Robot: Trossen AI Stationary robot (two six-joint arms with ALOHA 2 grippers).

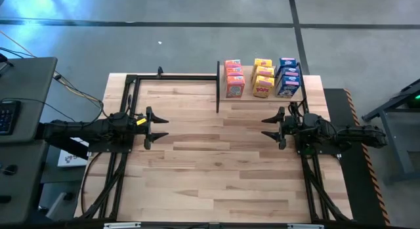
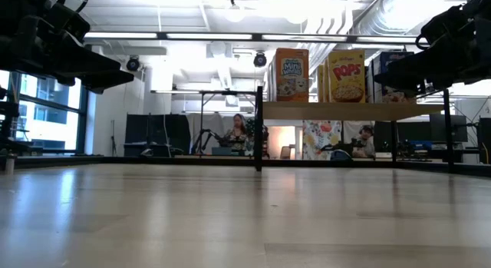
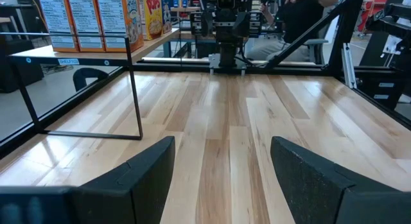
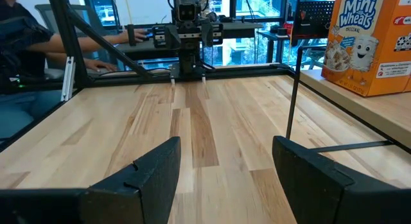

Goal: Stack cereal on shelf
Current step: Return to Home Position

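Left end effector [image 1: 163, 127], right end effector [image 1: 265, 127] part open; 9 cereal boxes [image 1: 263, 78] on wooden shelf [image 1: 249, 98].

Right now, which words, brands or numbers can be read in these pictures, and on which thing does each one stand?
"Frosted Mini Wheats": orange cereal box, front, right wrist view.
"POPS": yellow cereal box, front, low view.
"130": side panels of the orange boxes, left wrist view.
White label on the shelf edge: too blurred to read.
Blue boxes: print too small to read.
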